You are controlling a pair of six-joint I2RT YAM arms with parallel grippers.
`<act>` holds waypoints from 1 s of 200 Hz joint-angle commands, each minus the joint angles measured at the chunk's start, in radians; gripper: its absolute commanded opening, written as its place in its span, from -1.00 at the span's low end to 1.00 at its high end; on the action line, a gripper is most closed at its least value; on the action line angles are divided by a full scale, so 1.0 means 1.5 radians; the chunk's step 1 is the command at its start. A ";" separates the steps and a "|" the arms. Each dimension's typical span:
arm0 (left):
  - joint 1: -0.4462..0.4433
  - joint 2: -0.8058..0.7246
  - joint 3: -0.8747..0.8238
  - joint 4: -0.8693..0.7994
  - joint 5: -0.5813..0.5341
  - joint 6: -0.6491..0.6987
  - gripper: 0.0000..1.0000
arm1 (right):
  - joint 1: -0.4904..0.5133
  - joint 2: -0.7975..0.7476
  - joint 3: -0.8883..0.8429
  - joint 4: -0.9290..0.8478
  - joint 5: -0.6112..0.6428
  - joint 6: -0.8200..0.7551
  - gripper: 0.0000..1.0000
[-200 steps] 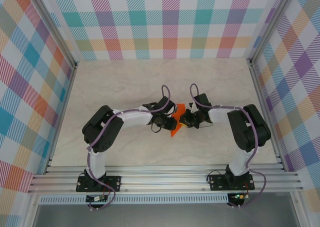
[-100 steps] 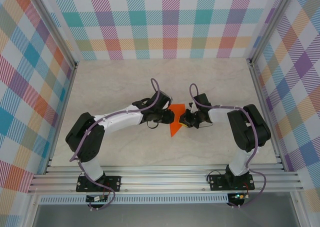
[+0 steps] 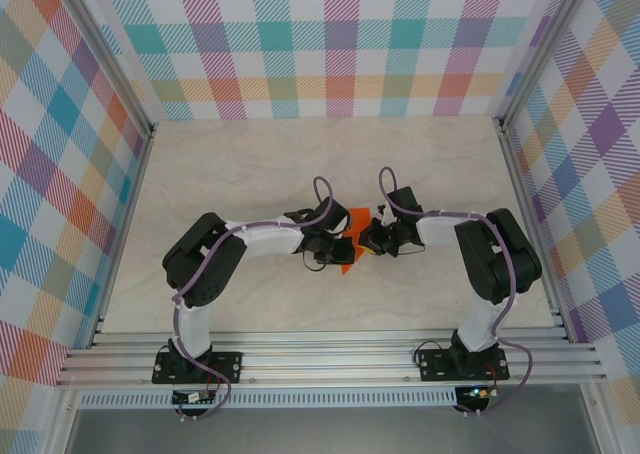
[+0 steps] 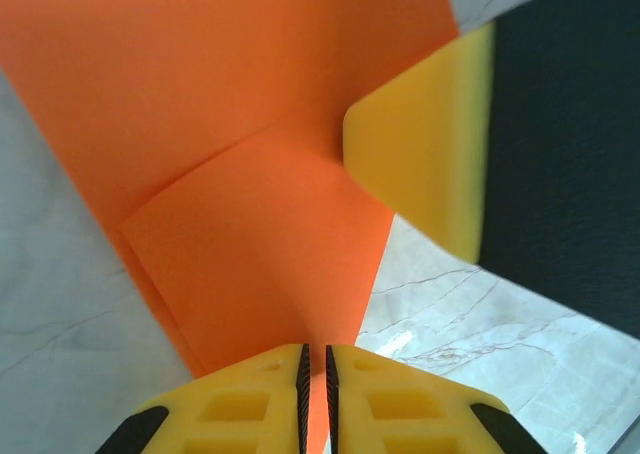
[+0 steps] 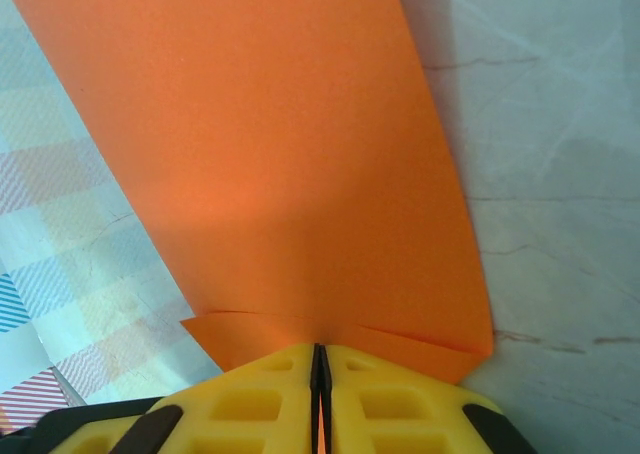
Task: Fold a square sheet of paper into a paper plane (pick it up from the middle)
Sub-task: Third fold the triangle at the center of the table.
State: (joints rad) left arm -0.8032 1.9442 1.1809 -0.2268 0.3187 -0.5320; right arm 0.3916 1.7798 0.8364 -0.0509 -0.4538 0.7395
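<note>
The left gripper [image 4: 315, 362] had swung back and was closing over the paper [image 4: 240, 114], the right gripper [image 5: 320, 356] stayed pinched on it, readying the next fold.

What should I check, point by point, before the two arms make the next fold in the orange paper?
1. Left gripper has its jaws shut on the orange paper: not yet.
2. Right gripper has its jaws shut on the paper's edge: ok.
3. Paper free of tears where it shows: ok.
4. Folded flap lies flat against the sheet, in the left wrist view: ok.
5. Paper lifted off the table: cannot tell.
6. Folds even on both sides: cannot tell.
</note>
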 commanded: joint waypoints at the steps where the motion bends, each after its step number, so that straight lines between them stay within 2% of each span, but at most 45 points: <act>1: -0.008 0.016 0.015 -0.014 0.020 -0.005 -0.70 | -0.002 0.014 0.002 -0.036 0.014 -0.012 -0.76; 21: -0.008 0.025 0.014 -0.066 -0.016 -0.005 -0.74 | -0.002 0.014 0.003 -0.041 0.018 -0.014 -0.76; 72: -0.008 -0.002 -0.040 -0.079 -0.042 0.000 -0.75 | -0.003 -0.003 0.020 -0.062 0.013 -0.038 -0.75; 110: -0.008 -0.002 -0.041 -0.068 -0.039 0.000 -0.75 | -0.002 -0.048 0.022 -0.063 -0.055 -0.061 -0.75; 141: -0.008 0.001 -0.034 -0.067 -0.038 0.001 -0.76 | 0.005 -0.048 0.010 -0.042 -0.089 -0.050 -0.76; 172: -0.008 0.004 -0.028 -0.070 -0.034 0.003 -0.76 | 0.009 -0.018 0.021 -0.062 -0.062 -0.056 -0.76; 200: -0.008 0.001 -0.029 -0.076 -0.034 0.008 -0.76 | 0.004 -0.006 0.030 -0.076 -0.003 -0.064 -0.76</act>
State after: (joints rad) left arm -0.8055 1.9347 1.1564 -0.2333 0.2977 -0.5316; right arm 0.3992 1.7424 0.8547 -0.1303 -0.5171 0.6708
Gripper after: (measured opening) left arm 0.121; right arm 0.119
